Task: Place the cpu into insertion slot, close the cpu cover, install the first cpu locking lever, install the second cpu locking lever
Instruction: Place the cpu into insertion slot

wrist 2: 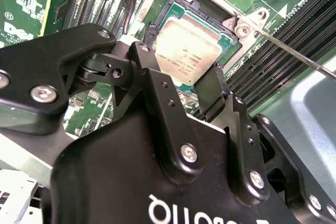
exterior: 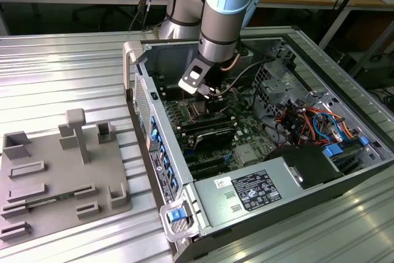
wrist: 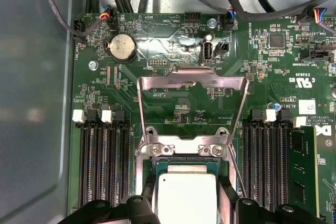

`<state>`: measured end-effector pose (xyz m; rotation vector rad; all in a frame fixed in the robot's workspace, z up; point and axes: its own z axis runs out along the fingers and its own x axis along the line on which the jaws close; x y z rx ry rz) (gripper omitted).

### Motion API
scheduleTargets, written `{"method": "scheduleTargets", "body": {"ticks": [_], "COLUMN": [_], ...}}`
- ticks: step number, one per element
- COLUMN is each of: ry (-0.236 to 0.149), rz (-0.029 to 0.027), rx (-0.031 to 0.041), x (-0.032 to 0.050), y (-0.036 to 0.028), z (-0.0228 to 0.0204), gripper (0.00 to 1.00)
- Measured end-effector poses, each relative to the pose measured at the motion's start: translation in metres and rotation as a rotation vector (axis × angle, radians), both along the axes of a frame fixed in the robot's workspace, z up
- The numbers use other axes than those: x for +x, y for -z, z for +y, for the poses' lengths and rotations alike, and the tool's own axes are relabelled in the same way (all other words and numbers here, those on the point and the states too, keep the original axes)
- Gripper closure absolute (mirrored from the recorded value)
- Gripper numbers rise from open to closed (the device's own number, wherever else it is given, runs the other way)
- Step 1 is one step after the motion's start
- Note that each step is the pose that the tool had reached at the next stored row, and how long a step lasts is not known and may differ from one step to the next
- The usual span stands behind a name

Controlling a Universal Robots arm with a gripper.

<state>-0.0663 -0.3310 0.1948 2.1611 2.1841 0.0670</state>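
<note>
The gripper (wrist 2: 178, 64) is clamped on the cpu (wrist 2: 186, 45), one black finger (wrist 2: 143, 56) against each of two opposite edges, holding it at the insertion slot (wrist 2: 207, 10); whether the chip is fully seated cannot be told. Just beyond the fingertips the cpu cover (wrist: 191, 78) stands raised on its hinge, with memory slots (wrist: 105, 161) flanking the gripper on both sides. Farther out on the green motherboard (wrist: 173, 108) sits a round coin battery (wrist: 122, 46).

Ribbed metal table (exterior: 61, 72) bearing an open computer case (exterior: 140, 90), power supply (exterior: 252, 189) at its near end, orange and blue cables (exterior: 314, 121) bundled toward the exterior view's right. Grey fixture plate (exterior: 55, 183) lying beside the case, on the exterior view's left. Round coin battery (wrist: 122, 46) seated on the green motherboard (wrist: 262, 77), black memory slots (wrist: 105, 161) in rows.
</note>
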Motion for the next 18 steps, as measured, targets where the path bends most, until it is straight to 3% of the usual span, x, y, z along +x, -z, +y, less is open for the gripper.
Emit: {"method": "scheduleTargets", "body": {"ticks": [14, 18], "ry": [0.000, 0.000], "rz": [-0.0004, -0.0011], "rx": [0.0003, 0.0015], "x": [0.0001, 0.0002], "y": [0.0004, 0.0010], "z": [0.0001, 0.0003], "gripper": [0.45, 0.39]}}
